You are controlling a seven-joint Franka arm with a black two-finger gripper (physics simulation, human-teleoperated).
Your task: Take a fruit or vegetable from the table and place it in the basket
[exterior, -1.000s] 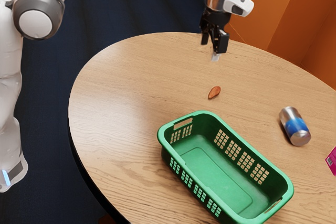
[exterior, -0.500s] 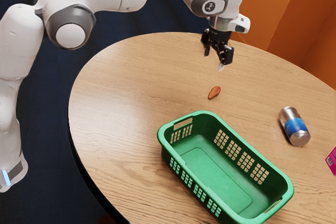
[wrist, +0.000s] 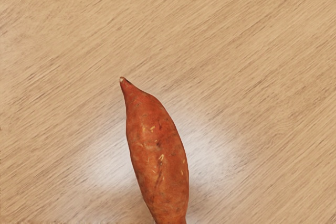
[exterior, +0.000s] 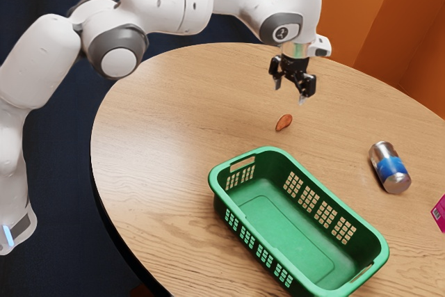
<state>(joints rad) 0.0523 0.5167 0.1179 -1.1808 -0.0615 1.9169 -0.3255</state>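
Above the wooden table, the black gripper points down with its two fingers spread apart, open. Below it, and apart from it, the sweet potato lies on its side on the tabletop. In the exterior view it sits just under the fingertips, between the gripper and the near end of the green basket, outside the rim. The wrist view looks down on its orange-red skin, which carries pale flecks and narrows to a pointed tip. Toward the exterior view's right, a silver-and-blue can lies on its side, well apart from the sweet potato, with a pink box beyond it.
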